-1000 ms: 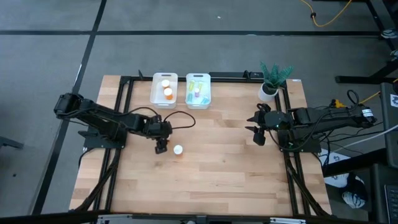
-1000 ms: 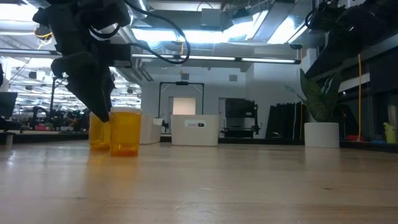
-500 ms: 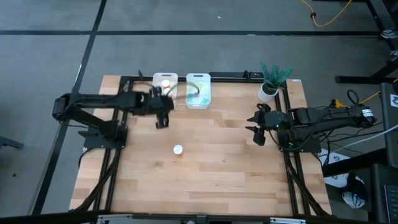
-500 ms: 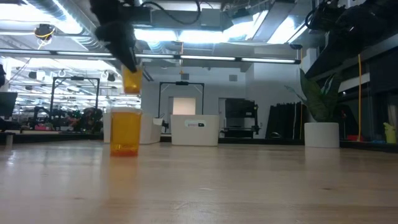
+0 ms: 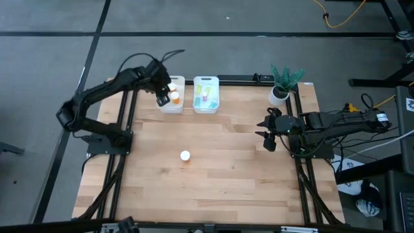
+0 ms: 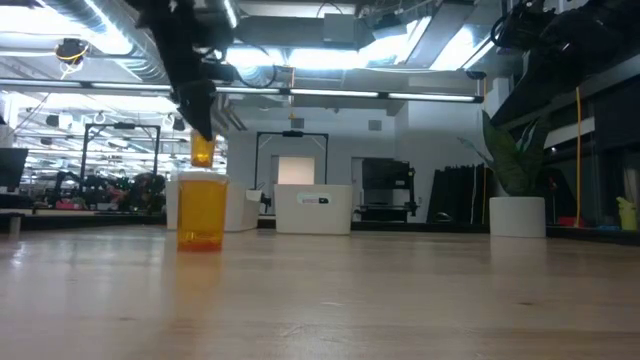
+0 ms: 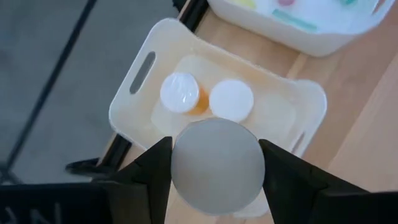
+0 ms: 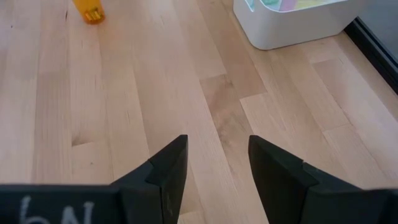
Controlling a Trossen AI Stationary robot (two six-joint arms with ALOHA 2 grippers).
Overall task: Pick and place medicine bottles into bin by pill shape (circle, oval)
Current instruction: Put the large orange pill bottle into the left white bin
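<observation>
My left gripper [image 5: 162, 98] hangs over the left white bin [image 5: 180, 83] at the table's far edge, shut on an orange medicine bottle [image 6: 203, 150] with a white cap [image 7: 216, 165]. Two more orange, white-capped bottles [image 7: 180, 93] stand in that bin. One orange bottle [image 5: 185, 156] stands upright on the table's middle. The right white bin [image 5: 206, 103] holds pale green and pinkish bottles. My right gripper [image 5: 268, 133] waits open over the table's right side with nothing between its fingers. My left gripper pinches the bottle's upper part between its two fingers [image 7: 152, 177], one on each side of the white cap [image 7: 186, 186]. The fingers come from above, slanting down. The bottle hangs upright below them [image 6: 203, 155], lifted clear above the left bin.
A white pot with a green plant [image 5: 283, 84] stands at the far right corner. A black frame [image 5: 129, 97] runs along the table's left, far and right edges. Open wood lies around the lone bottle and toward the near edge.
My left gripper has taken an orange bottle from beside the one that still stands on the table's middle. It has lifted it clear and swung up and toward the far left, ending over the left bin. The bottle has stayed upright.
</observation>
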